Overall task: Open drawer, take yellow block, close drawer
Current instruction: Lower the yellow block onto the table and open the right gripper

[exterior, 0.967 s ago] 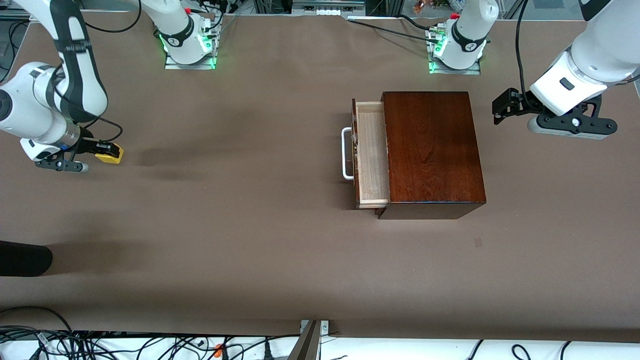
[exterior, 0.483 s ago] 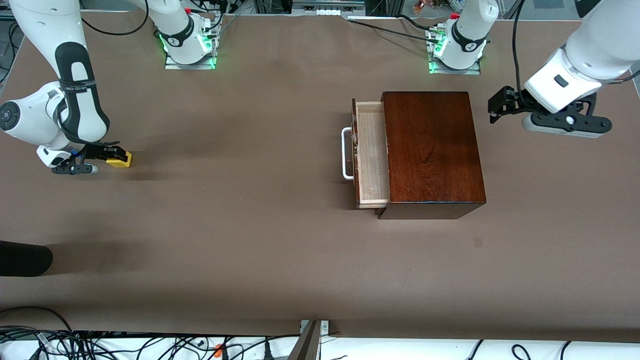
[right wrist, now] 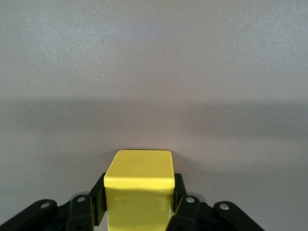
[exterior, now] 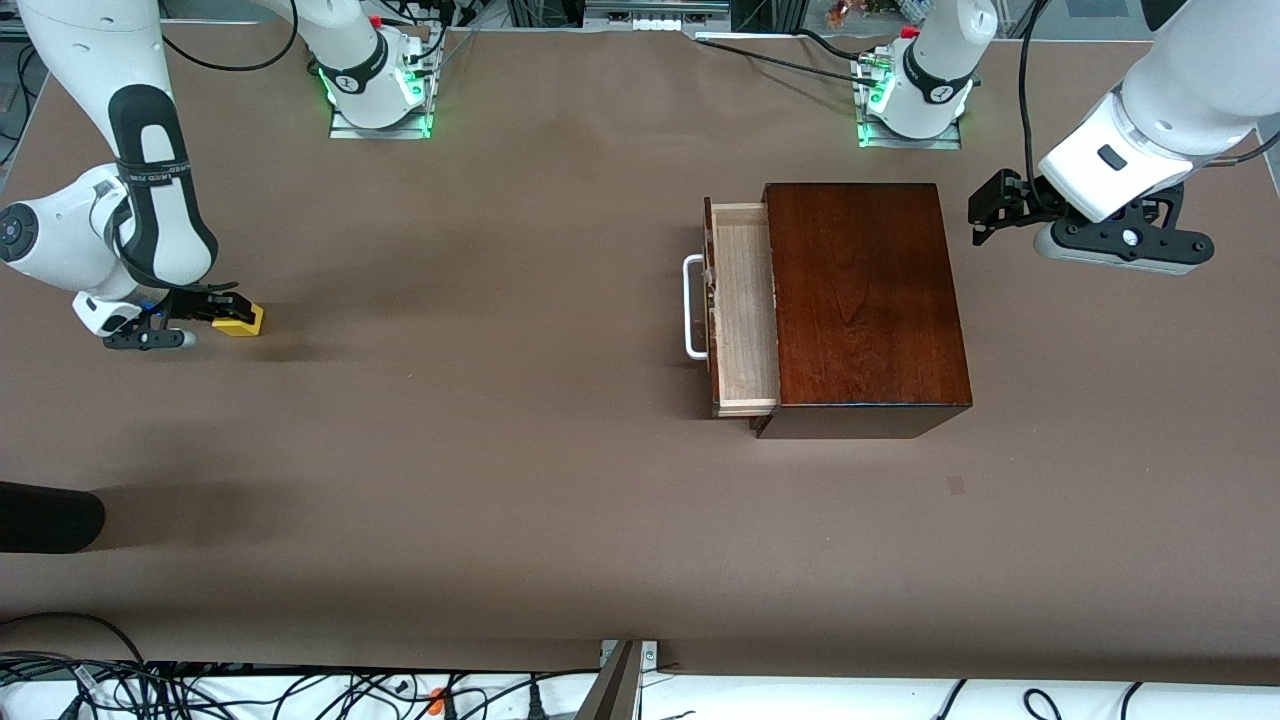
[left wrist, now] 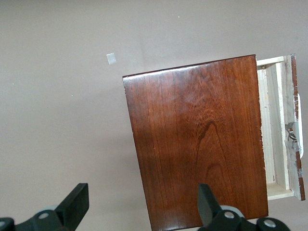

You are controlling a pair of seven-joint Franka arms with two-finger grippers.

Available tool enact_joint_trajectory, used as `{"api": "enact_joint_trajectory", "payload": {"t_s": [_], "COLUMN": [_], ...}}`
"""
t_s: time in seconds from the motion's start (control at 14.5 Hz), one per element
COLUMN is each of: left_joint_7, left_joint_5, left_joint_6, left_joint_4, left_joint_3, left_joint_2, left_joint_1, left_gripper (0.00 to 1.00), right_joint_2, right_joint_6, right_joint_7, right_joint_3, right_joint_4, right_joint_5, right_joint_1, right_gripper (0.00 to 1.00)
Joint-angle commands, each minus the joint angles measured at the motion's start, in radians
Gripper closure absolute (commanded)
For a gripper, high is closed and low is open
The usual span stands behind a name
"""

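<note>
The drawer (exterior: pixel 742 306) stood pulled out of the dark wooden box (exterior: pixel 865 300) in the right-centre of the front view, its pale wood interior showing nothing inside and its white handle (exterior: pixel 691 307) facing the right arm's end of the table. The drawer's long axis ran from the top of that view toward its bottom, along the box's front.

The yellow block (exterior: pixel 240 320) sat at the left edge of the front view, clamped between the fingers of the right gripper (exterior: pixel 222 314), low over the brown table (exterior: pixel 500 480); in the right wrist view the yellow block (right wrist: pixel 139 192) showed a flat top face with the black fingers (right wrist: pixel 98 199) pressed on two of its sides.

The left gripper (exterior: pixel 985 212) hung in the upper right of the front view, over bare table just beside the box's closed end, its fingers (left wrist: pixel 74 202) spread wide apart. Wide bare tabletop lay between block and drawer.
</note>
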Motion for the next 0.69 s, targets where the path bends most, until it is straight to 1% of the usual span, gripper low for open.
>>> {"api": "enact_joint_trajectory", "payload": {"t_s": [0.0,0.62], "left_joint_7": [-0.008,0.001], "left_joint_5": [0.011,-0.002], "left_joint_6": [-0.015,-0.015], "left_joint_4": [0.042,0.043], "left_joint_3": [-0.002,0.0], "left_joint_2": [0.02,0.024], "left_joint_1": [-0.003,0.006], "left_gripper": [0.0,0.0], "right_joint_2": [0.022,0.025], "right_joint_6": [-0.02,-0.021], "right_joint_7": [-0.021,-0.01], "right_joint_3": [-0.008,-0.008], "right_joint_4": [0.004,0.008], "right_joint_5": [0.019,0.018], "right_joint_1": [-0.004,-0.004], "right_gripper": [1.0,1.0]}}
